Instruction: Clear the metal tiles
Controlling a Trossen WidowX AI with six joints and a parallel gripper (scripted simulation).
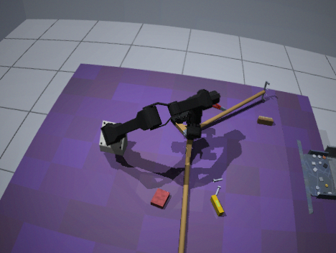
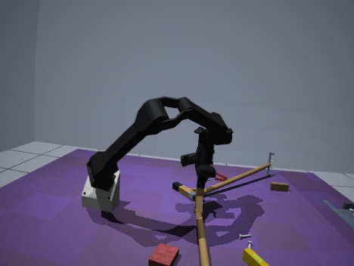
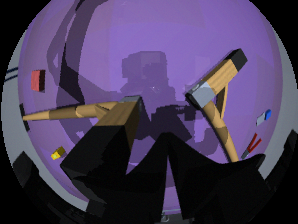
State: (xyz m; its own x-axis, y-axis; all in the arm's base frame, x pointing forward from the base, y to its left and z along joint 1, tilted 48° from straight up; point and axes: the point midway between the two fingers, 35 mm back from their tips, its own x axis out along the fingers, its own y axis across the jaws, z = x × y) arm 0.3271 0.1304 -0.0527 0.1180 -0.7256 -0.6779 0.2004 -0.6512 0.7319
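Observation:
The steel bench plate (image 1: pixel 311 166) lies at the far right edge of the purple mat, with several small metal tiles (image 1: pixel 319 169) on it; a dark catch box (image 1: pixel 331 148) adjoins its far end. Two long wooden poles meet under my gripper. One pole (image 1: pixel 184 201) (image 2: pixel 202 234) (image 3: pixel 73 112) runs toward the front edge. The other pole (image 1: pixel 233 108) (image 2: pixel 238 177) runs to the back right and ends in a metal hook. I cannot tell which is the scraper. My gripper (image 1: pixel 192 131) (image 2: pixel 204 177) (image 3: pixel 165 136) is shut and points down just above where the poles meet, holding nothing.
A short wooden stub with a grey collar and black cap lies by the junction. Red-handled pliers (image 1: pixel 217 106), a brown block (image 1: pixel 265 121), a red block (image 1: pixel 160 198), a yellow tool (image 1: pixel 217 205) and a bolt (image 1: pixel 217 180) lie on the mat.

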